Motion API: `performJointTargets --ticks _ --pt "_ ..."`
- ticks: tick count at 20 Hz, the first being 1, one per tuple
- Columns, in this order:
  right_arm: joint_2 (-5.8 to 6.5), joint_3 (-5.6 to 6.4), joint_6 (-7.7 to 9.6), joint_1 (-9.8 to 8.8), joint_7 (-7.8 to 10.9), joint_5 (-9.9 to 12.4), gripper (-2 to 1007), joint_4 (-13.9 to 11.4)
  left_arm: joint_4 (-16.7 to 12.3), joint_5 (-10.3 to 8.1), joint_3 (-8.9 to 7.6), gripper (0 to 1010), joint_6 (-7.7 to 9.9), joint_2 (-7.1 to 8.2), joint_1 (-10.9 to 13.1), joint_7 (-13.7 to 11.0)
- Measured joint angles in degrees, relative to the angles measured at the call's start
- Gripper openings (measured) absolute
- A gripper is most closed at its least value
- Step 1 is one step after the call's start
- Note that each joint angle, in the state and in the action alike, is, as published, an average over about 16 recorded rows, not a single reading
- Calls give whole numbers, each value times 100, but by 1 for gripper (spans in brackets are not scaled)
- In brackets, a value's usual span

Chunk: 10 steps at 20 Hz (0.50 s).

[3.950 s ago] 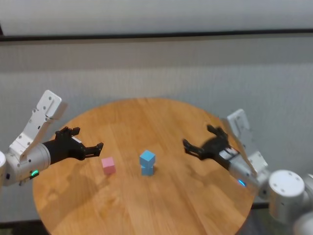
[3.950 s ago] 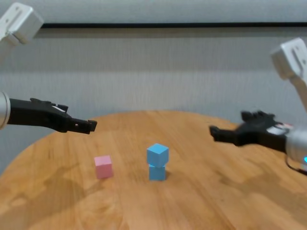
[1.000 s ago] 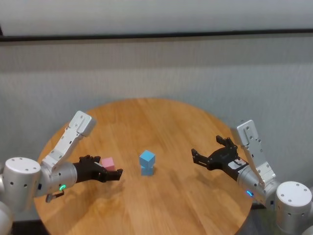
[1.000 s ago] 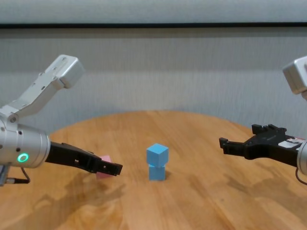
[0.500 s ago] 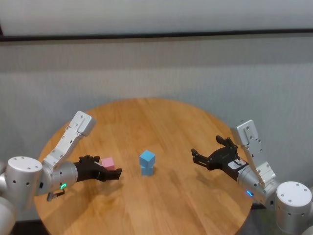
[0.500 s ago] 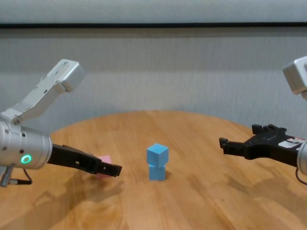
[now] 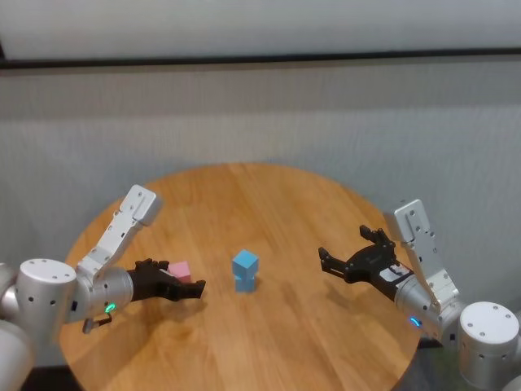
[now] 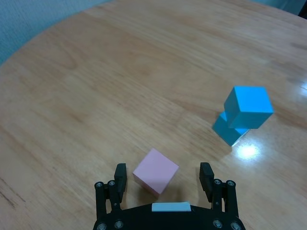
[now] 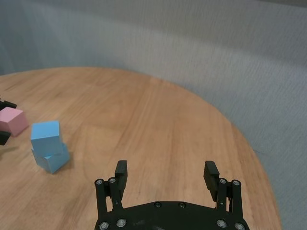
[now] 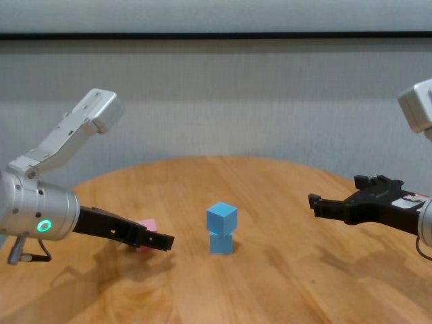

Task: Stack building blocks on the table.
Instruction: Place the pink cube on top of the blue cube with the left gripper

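Two light blue building blocks stand stacked mid-table, the upper block turned a little on the lower block. The pink block lies on the table to their left. My left gripper is low and open, one finger on each side of the pink block without touching it. My right gripper hovers open and empty to the right of the stack.
The round wooden table ends close behind the right gripper at its right rim. A grey wall runs behind it. Bare wood lies between the stack and each gripper and toward the near edge.
Over four seconds my left arm dropped and came in around the pink block, and my right gripper drew back toward the rim. In the last second almost nothing moved.
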Motion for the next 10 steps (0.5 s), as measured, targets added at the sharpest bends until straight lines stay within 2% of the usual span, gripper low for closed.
performJointTargets --ticks 10 --pt "0 0 0 0 0 0 1005 0 249 47 0 1000 -59 -102 -118 -17"
